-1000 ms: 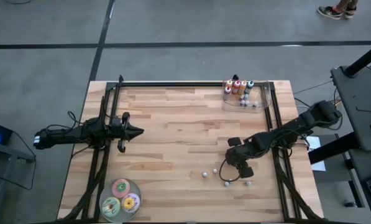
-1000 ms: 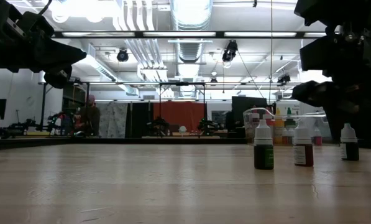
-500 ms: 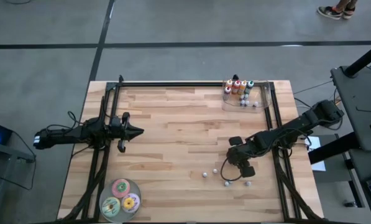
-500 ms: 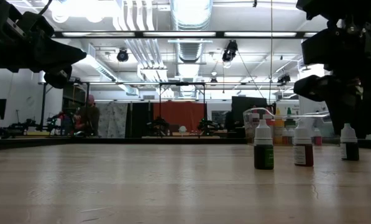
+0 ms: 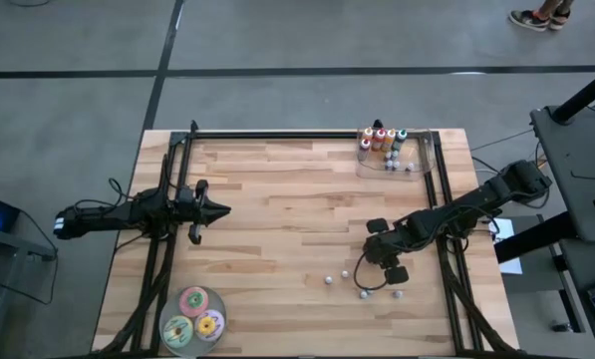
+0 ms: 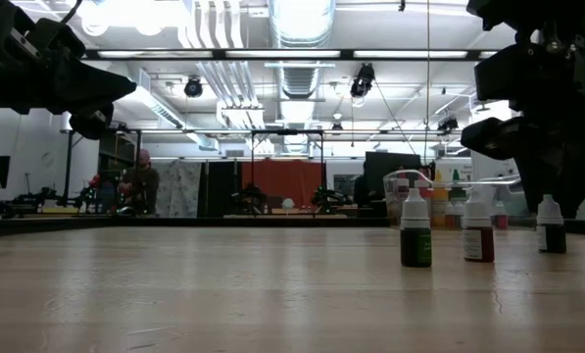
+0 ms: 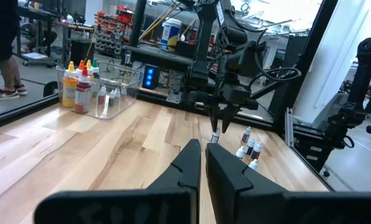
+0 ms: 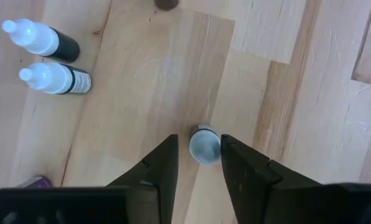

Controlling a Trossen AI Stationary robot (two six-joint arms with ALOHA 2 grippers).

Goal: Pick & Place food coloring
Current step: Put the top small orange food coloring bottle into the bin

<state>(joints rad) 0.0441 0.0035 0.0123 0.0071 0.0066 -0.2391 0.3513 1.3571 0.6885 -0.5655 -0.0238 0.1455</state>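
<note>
Right hand [image 8: 197, 152] open around upright food coloring bottle [image 8: 204, 144].

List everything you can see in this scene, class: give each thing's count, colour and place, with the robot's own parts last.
Table: one, pale wood, under both arms.
Clear container: one, transparent, far right corner of the table.
Bottles in the container: several; red, orange, yellow and teal; standing in a cluster.
Loose bottles: at least four, pale caps with dark bodies, near edge on the right side.
Bottle between the fingers: one, pale cap, upright on the wood.
Discs: three; pink, green and yellow; near left corner, overlapping.
Person's shoes: dark, on the floor beyond the table.
Left gripper: one, dark, hovers over the left side, fingers together.
Right gripper: one, dark, over the loose bottles, fingers open either side of one cap.
</note>
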